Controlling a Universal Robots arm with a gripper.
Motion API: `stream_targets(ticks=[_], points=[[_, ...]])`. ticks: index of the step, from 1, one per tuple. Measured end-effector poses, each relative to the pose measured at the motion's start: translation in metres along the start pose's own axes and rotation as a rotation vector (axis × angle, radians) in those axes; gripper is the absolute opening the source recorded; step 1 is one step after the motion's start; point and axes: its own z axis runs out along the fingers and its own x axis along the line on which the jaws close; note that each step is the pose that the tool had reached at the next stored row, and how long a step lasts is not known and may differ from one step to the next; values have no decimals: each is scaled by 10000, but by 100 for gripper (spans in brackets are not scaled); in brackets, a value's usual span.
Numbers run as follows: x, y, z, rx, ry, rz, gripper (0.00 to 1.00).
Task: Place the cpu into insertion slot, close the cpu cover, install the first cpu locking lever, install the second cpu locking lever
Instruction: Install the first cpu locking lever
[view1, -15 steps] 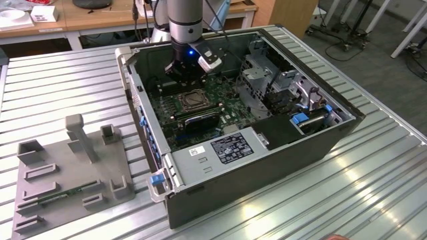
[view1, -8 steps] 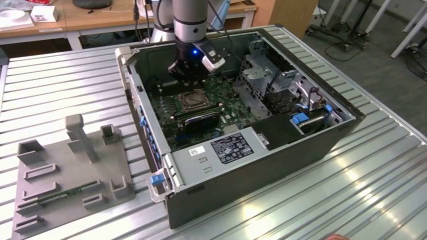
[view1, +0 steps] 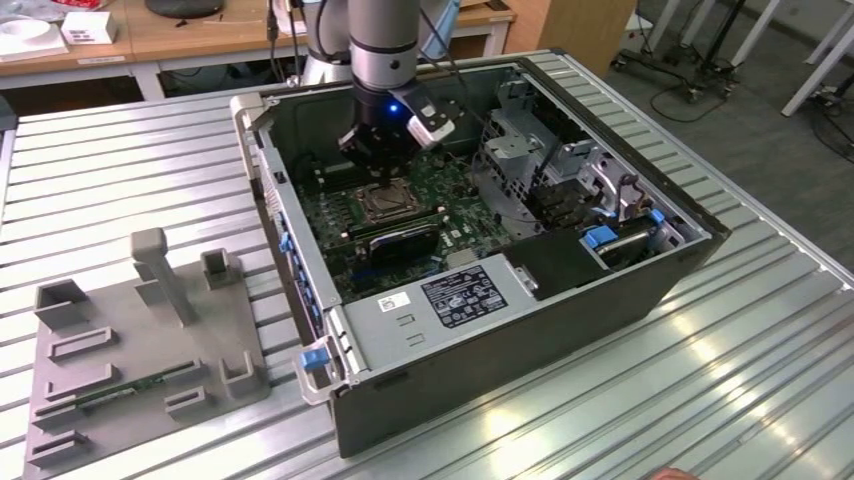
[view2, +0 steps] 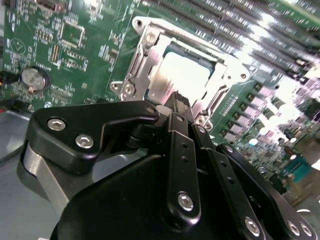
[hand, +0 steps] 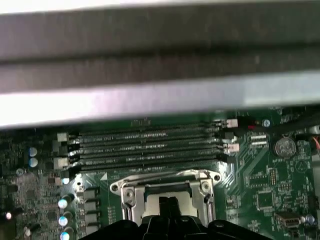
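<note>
Print in view, none of it legible

In the exterior view a white sticker (view1: 396, 301) and a larger dark label with pale lines of print (view1: 466, 295) sit on the metal cover plate (view1: 441, 320) inside the computer case (view1: 534, 330); their characters cannot be made out. In both wrist views the green motherboard (view2: 75, 55) carries fine white silkscreen marks near the coin cell (view2: 33, 78), too small to read. No brand, number or sign can be read anywhere else.
</note>
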Motion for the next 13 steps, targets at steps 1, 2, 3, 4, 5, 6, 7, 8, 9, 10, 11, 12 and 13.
stream_targets(ticks=[1,2,3,4,5,6,7,8,9,10,11,12,13], points=[[-2,-18,-1,15,1,-1,10],[-4,-38,0,26,2,-1,10],[-6,-58,0,36,2,-2,10],[-8,-78,-1,47,3,-3,10],[-9,-96,-1,53,3,-3,10],[-11,-108,-2,57,4,-3,10],[-14,-113,-2,57,5,-3,10],[-23,-116,-1,57,8,-2,10],[-35,-117,-1,57,10,-3,10],[-50,-118,0,58,13,-3,10],[-63,-119,0,58,16,-3,10],[-72,-118,1,58,20,-3,10],[-74,-118,0,59,27,-3,10]])
